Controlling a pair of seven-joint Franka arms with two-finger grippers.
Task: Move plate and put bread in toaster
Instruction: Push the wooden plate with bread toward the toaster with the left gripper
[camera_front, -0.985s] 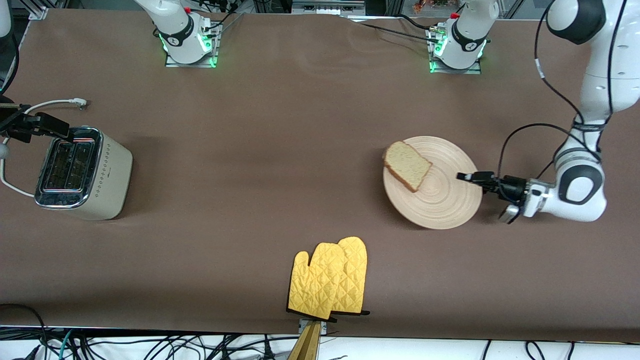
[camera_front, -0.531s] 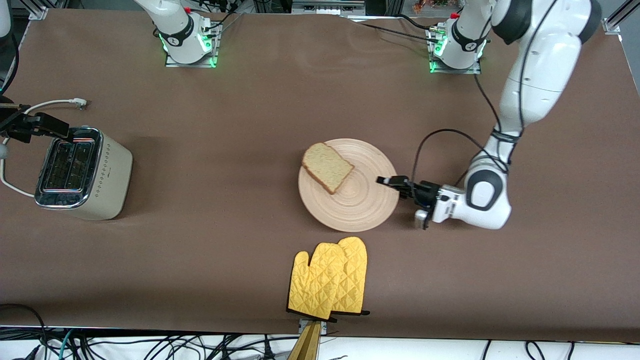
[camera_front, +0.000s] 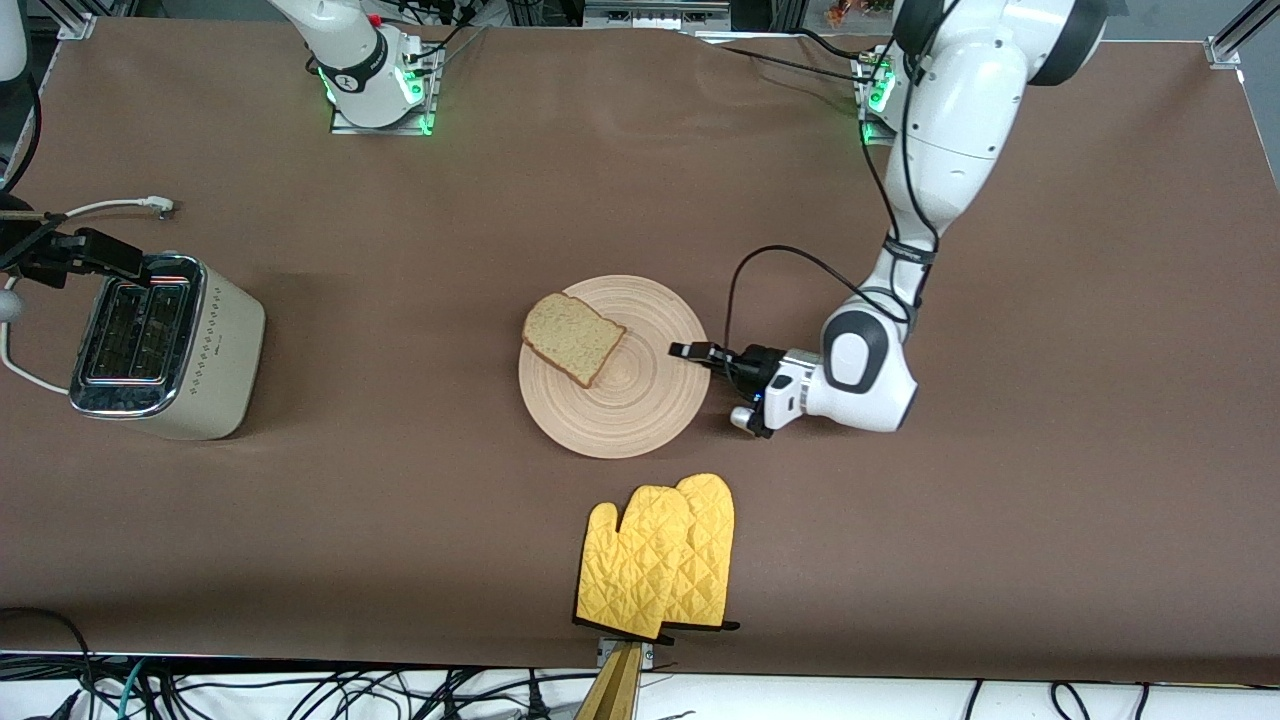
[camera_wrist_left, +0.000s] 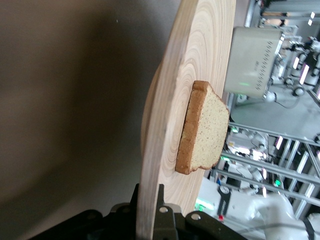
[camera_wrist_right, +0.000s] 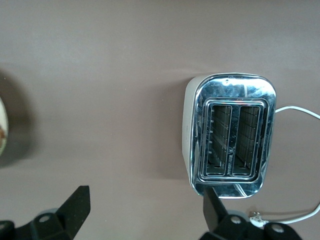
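Note:
The pale wooden plate (camera_front: 640, 410) is held a little above the middle of the table with the slice of bread (camera_front: 573, 338) on it, near the rim on the toaster's side. My left gripper (camera_front: 695, 352) is shut on the plate's rim at the edge toward the left arm's end. In the left wrist view the rim of the plate (camera_wrist_left: 165, 125) sits between the jaws of the left gripper (camera_wrist_left: 148, 200), and the bread (camera_wrist_left: 205, 130) rests on it. The cream toaster (camera_front: 165, 345) stands at the right arm's end. My right gripper (camera_front: 120, 262) hangs open over the toaster's (camera_wrist_right: 232, 135) end, with nothing between the fingers of the right gripper (camera_wrist_right: 145, 205).
A pair of yellow oven mitts (camera_front: 660, 555) lies near the table's front edge, nearer to the front camera than the plate. The toaster's white cord (camera_front: 100, 210) trails toward the robots' bases.
My left gripper has carried the plate with the bread from the left arm's end to the table's middle, toward the toaster. The right arm has not moved.

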